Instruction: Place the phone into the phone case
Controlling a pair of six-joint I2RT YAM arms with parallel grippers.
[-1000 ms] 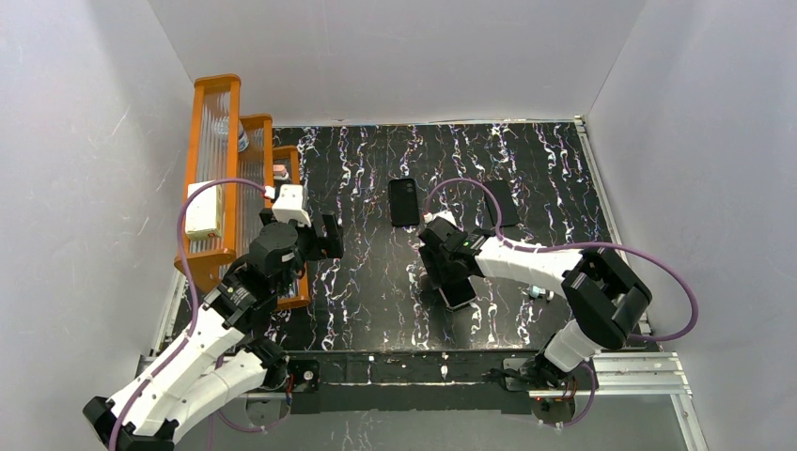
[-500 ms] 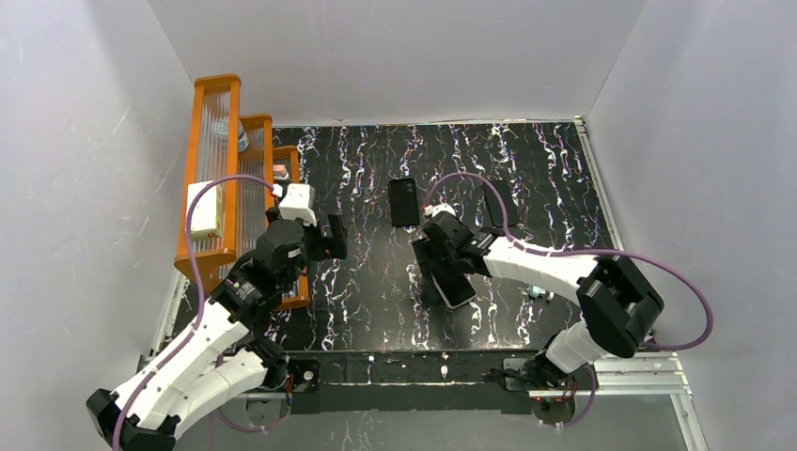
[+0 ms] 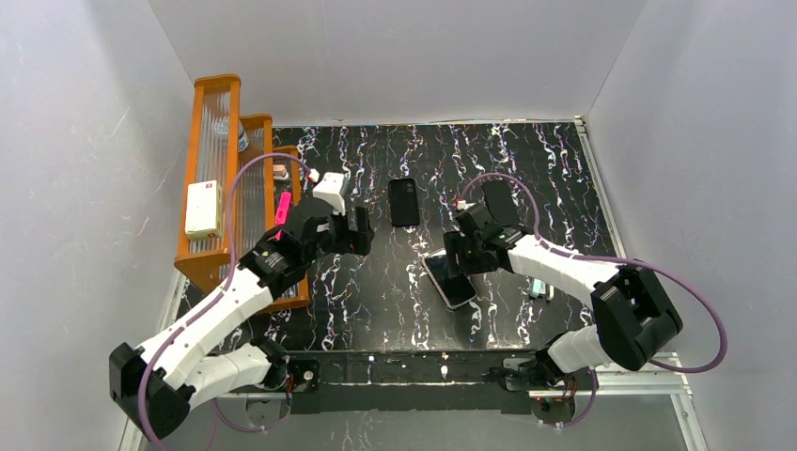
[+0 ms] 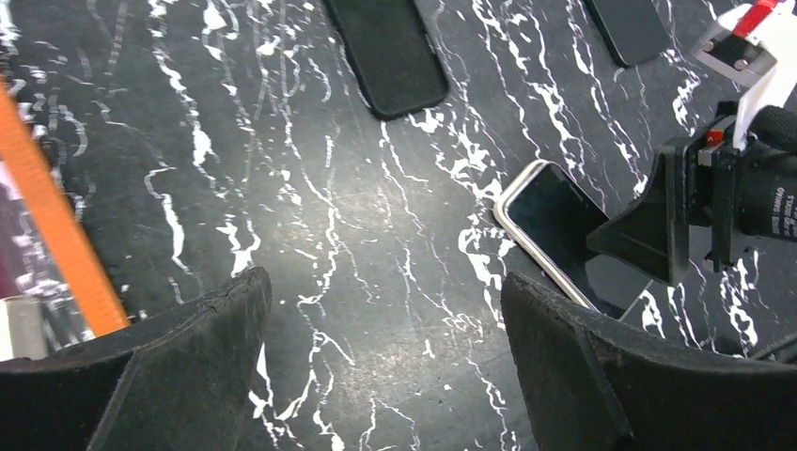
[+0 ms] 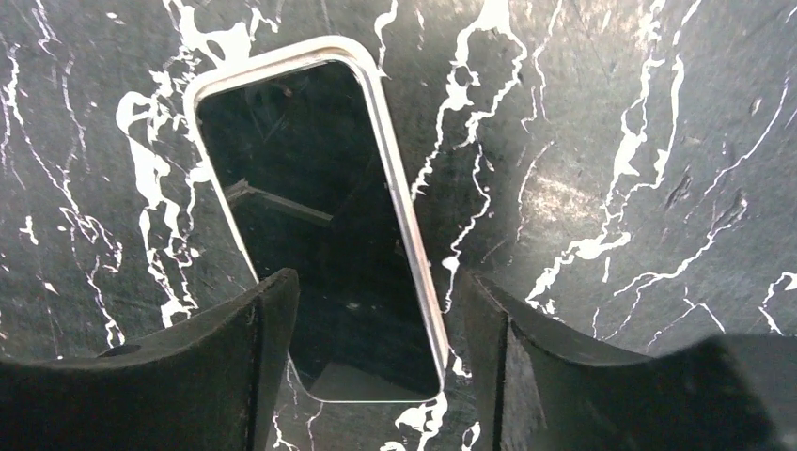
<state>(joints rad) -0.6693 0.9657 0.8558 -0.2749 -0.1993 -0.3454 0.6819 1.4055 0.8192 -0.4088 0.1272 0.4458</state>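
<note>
The phone (image 3: pixel 452 283), with a glossy black screen, lies flat on the black marbled table, right of centre. Its own frame shows as a pale rim around the screen. My right gripper (image 3: pixel 462 254) is open over the phone's far end. In the right wrist view, the right gripper (image 5: pixel 376 305) straddles one end of the phone (image 5: pixel 315 216) without gripping it. My left gripper (image 3: pixel 363 232) is open and empty over bare table, to the left of the phone. The left wrist view shows the left gripper (image 4: pixel 383 291) and the phone (image 4: pixel 554 221).
A matte black phone-sized piece (image 3: pixel 404 202) lies at the back centre, and a second (image 3: pixel 500 201) at the back right. An orange rack (image 3: pixel 211 141) stands along the left edge, holding a white box (image 3: pixel 203 209). A small object (image 3: pixel 538 288) lies right of the phone.
My right gripper has moved toward the back right, uncovering more of the phone. My left arm has reached forward and right, toward the table's centre.
</note>
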